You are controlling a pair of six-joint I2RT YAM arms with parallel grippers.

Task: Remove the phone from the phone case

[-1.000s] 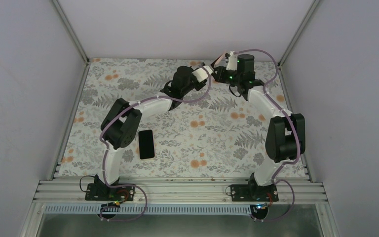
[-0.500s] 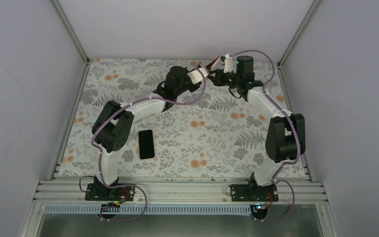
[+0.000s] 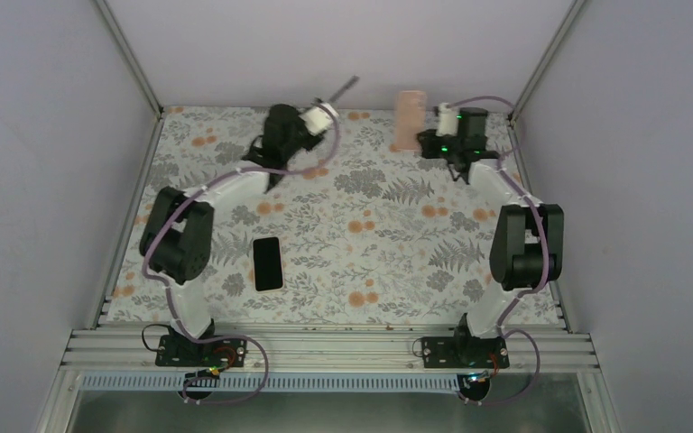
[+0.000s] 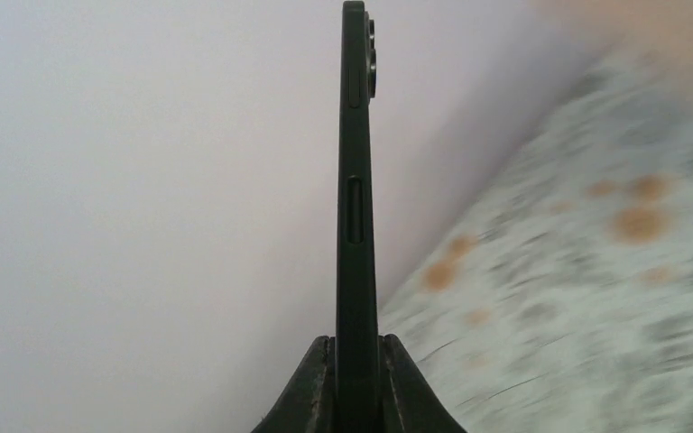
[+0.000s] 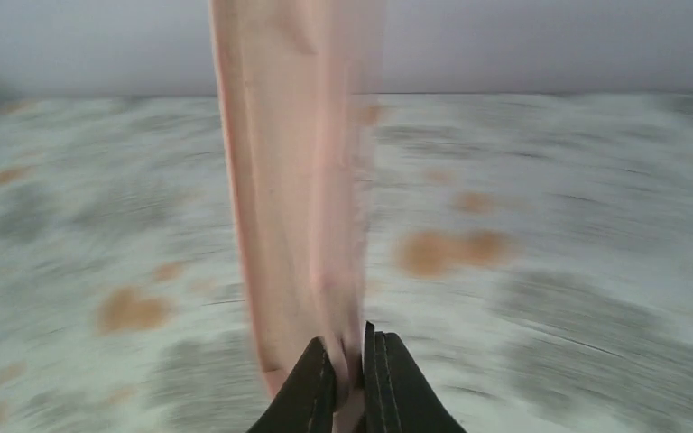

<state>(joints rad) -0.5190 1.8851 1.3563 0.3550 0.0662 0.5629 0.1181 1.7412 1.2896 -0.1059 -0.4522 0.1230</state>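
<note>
Phone (image 3: 345,87) in the left hand (image 3: 328,100), pink case (image 3: 410,120) in the right hand (image 3: 424,139), the two well apart.
Flat black slab (image 3: 268,262) (phone-shaped, its face dark) lies alone on the floral desk (image 3: 370,234), toward the near left and close to the left arm's elbow. Beyond it, at the far edge, the left hand is clamped on one short end of the dark phone, which juts up toward the back wall. The left wrist view shows the phone (image 4: 355,180) edge-on, with side buttons and camera bump visible and both fingers (image 4: 311,397) pressed to its faces. Further right, the right hand pinches the lower end of the case, held upright off the desk near the far right corner. That wrist view is blurred, yet the fingers (image 5: 311,388) are drawn together on the thin wall of the case (image 5: 293,180).
</note>
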